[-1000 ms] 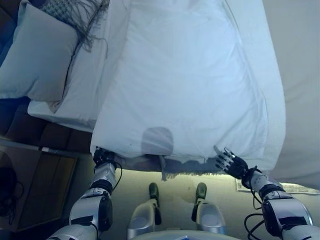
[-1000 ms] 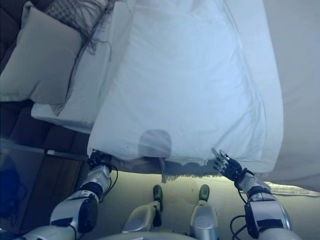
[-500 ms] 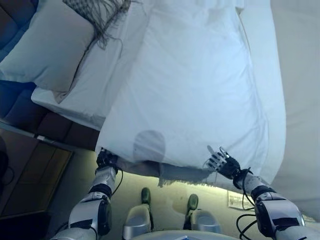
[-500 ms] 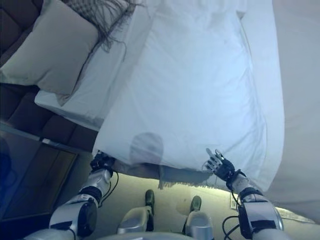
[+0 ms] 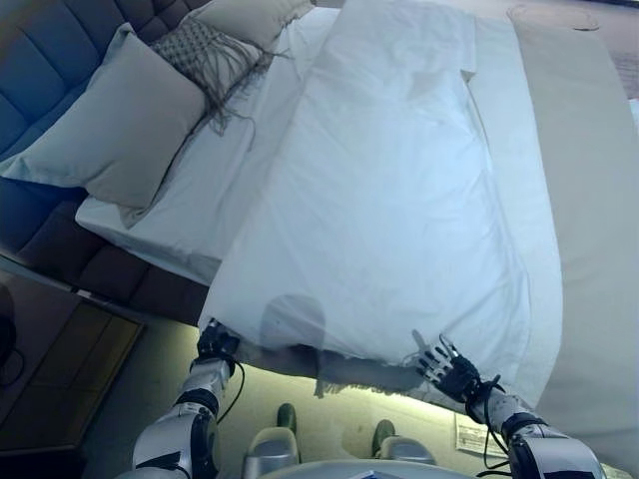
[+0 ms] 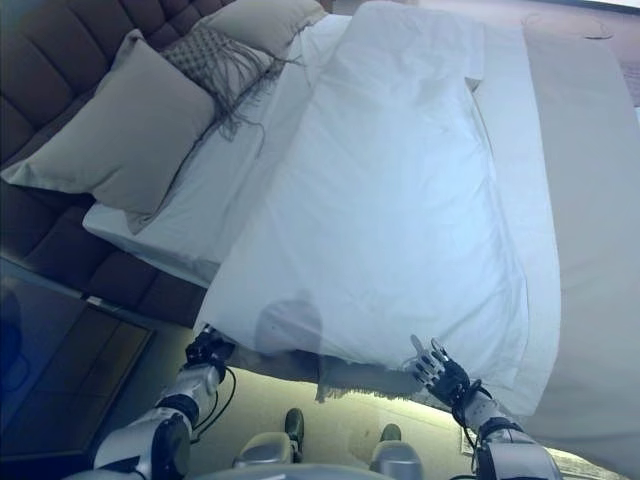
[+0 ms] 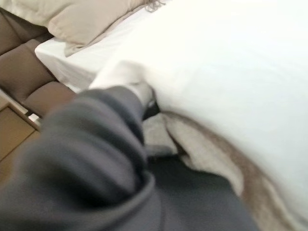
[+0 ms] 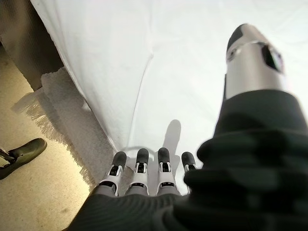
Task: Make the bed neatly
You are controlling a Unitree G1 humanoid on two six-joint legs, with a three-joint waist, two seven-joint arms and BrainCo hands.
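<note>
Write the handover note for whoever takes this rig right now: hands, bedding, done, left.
Left hand: at the near left corner of the white duvet; fingers hidden in the cloth, so grip unclear.
Right hand: open, fingers straight, at the duvet's near edge, holding nothing.
Duvet lies fairly flat across the bed but narrow, leaving the sheet bare on the pillow side. A grey fringed blanket hangs out under its near edge.
Done: duvet laid across the bed.
Left: square the duvet, tidy the blanket edge, arrange pillows.

The left hand (image 5: 216, 341) has its fingers hidden under the white duvet (image 5: 389, 200) edge.
</note>
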